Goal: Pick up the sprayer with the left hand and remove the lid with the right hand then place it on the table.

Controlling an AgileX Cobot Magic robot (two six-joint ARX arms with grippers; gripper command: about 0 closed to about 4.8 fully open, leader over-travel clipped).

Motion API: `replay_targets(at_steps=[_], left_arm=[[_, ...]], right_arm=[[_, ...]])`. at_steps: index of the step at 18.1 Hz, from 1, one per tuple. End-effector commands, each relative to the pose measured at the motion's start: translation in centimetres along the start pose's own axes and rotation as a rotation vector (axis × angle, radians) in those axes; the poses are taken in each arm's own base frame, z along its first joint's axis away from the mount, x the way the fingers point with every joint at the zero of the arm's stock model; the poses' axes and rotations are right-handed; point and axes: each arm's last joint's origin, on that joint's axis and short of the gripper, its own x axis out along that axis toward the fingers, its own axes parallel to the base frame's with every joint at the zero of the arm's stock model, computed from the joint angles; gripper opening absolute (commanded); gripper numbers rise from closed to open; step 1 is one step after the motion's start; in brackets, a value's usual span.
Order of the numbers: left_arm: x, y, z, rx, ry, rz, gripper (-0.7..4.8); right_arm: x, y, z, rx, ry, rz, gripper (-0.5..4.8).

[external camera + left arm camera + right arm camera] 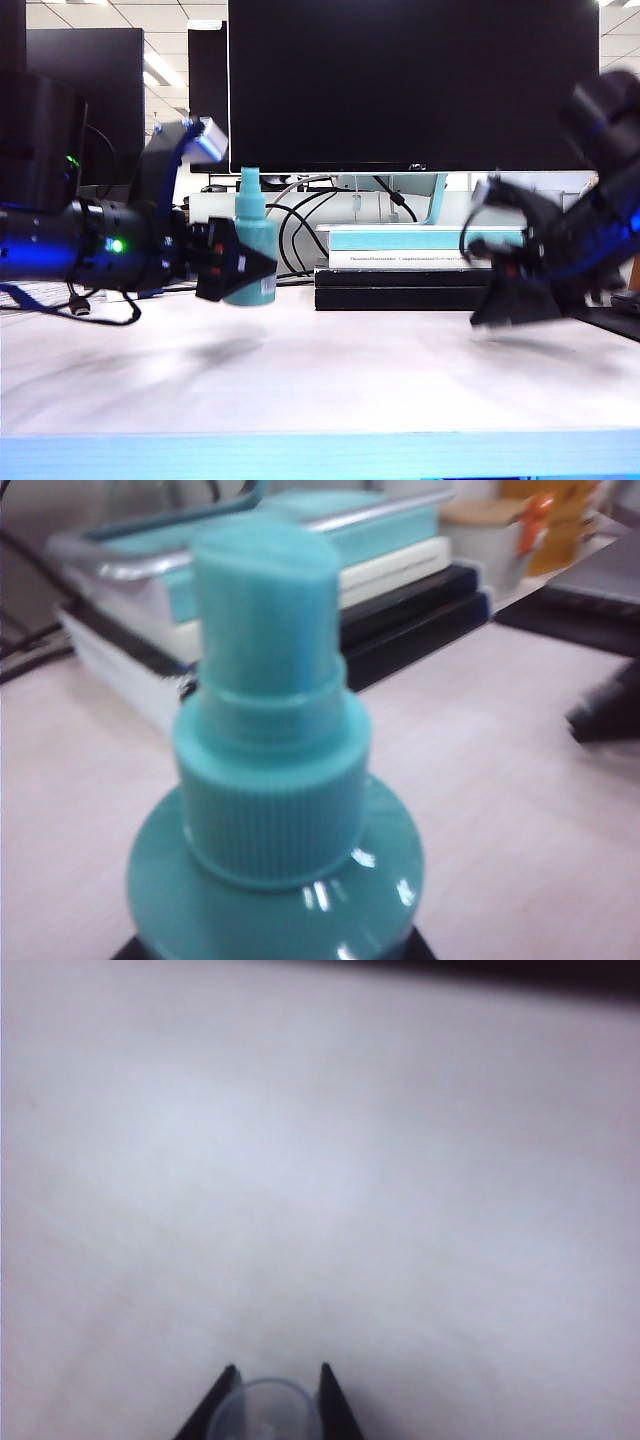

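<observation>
The teal sprayer [253, 218] stands upright at the left, with my left gripper [238, 268] shut on its lower body. In the left wrist view its ribbed collar and bare nozzle head [268, 630] fill the frame, and black fingertips [128, 950] show at its shoulders. On the right, my right gripper [508, 306] points down close above the table [320, 385]. The right wrist view shows this gripper [277, 1370] shut on the small clear lid [268, 1410] over bare table top [320, 1160]. The lid cannot be made out in the exterior view.
A stack of books [405, 268] lies at the back centre under a large dark monitor [410, 80], with cables [300, 215] behind the sprayer. The books [400, 570] also show behind the nozzle. The table's light blue front edge [320, 455] runs along the front.
</observation>
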Motion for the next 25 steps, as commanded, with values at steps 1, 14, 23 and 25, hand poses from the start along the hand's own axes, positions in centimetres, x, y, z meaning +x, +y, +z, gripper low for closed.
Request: replay_targets(at_steps=[1,14,23,25], left_arm=[[0.5,0.1,-0.8,-0.041,-0.016,0.045,1.81],[2.5,0.5,-1.7,-0.080,-0.035,0.036,4.69],[-0.5,0.4,2.8,-0.105,0.046,0.045,4.79],[-1.6,0.5,5.4,-0.103,0.047,0.045,4.79]], right_arm=[[0.6,0.0,-0.1,-0.020,-0.031,0.009,-0.01],[0.7,0.1,0.7,-0.048,-0.123,0.015,3.64],[-3.2,1.4,4.8,-0.063,-0.373,0.024,4.79],[-5.6,2.2,6.2,-0.084,-0.468,0.018,4.79]])
